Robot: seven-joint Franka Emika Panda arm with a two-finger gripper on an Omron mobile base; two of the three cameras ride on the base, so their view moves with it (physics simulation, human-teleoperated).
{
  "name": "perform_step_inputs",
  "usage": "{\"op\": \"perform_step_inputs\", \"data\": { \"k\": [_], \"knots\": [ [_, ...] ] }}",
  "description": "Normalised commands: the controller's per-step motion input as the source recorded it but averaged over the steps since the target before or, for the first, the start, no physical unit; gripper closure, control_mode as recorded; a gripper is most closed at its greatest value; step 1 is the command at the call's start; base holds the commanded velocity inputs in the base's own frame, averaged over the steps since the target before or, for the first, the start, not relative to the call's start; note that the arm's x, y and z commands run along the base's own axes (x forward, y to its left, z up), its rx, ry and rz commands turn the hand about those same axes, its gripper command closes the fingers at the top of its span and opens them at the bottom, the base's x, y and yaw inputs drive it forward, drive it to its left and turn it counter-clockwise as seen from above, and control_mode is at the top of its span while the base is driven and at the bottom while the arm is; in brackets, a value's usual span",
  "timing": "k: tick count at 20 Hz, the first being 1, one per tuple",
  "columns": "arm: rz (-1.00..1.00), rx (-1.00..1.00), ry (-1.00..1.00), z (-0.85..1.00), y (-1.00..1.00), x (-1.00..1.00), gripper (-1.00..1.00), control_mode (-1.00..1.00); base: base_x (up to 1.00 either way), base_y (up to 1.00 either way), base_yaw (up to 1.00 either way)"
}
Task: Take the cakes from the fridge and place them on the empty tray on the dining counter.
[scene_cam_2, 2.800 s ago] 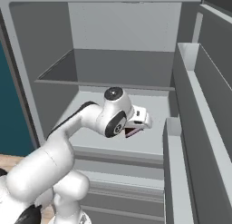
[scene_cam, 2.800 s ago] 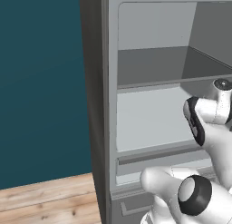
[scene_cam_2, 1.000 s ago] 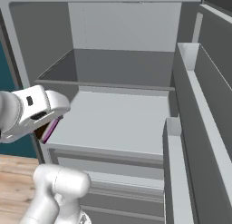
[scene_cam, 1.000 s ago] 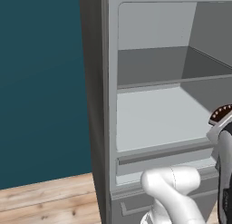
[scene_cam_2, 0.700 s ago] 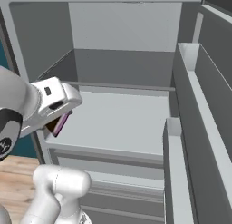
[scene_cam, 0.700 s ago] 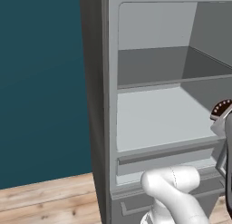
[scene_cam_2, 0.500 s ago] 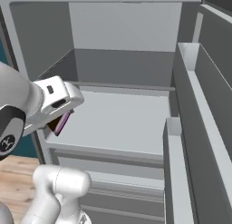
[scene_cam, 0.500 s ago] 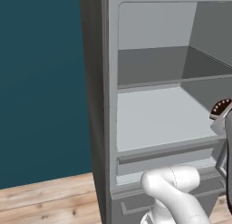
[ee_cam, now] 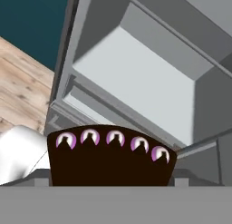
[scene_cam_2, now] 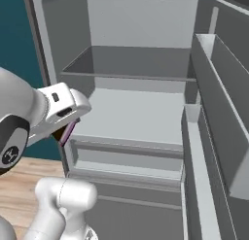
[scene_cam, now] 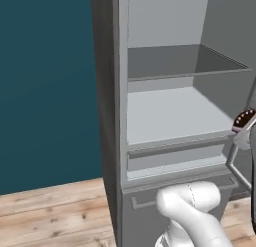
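The fridge (scene_cam_2: 131,112) stands open, its pale grey shelves (scene_cam: 170,111) bare. A dark chocolate cake (ee_cam: 111,162) with a row of small purple-white dollops sits between my fingers, close under the hand camera. My gripper (scene_cam_2: 67,131) is outside the fridge at its front left edge, shut on this cake (scene_cam_2: 66,133). At the right edge of the left base view the same cake (scene_cam: 244,119) shows in front of the middle shelf. The tray and the dining counter are out of view.
The open fridge door with its grey bins (scene_cam_2: 214,117) stretches along the right side. A drawer front (scene_cam: 175,156) lies under the middle shelf. A teal wall (scene_cam: 50,81) and wooden floor (scene_cam: 55,216) are left of the fridge.
The gripper has come out of the fridge shelf to the left with the chocolate cake. Over the last second the whole robot has backed slightly away from the fridge.
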Motion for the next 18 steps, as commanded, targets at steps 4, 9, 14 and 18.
{"op": "perform_step_inputs", "data": {
  "k": [4, 9, 14, 18],
  "knots": [
    [0.00, 0.00, 0.00, 0.00, 0.00, 0.00, 1.00, 1.00, -0.04, 0.96, -0.04],
    [0.00, 0.00, 0.00, 0.00, 0.00, 0.00, 1.00, 1.00, 0.00, 0.90, -0.52],
    [0.00, 0.00, 0.00, 0.00, 0.00, 0.00, 1.00, 1.00, -0.04, 0.28, -0.88],
    [0.00, 0.00, 0.00, 0.00, 0.00, 0.00, 1.00, 1.00, 0.00, 0.20, -0.92]
  ]
}}
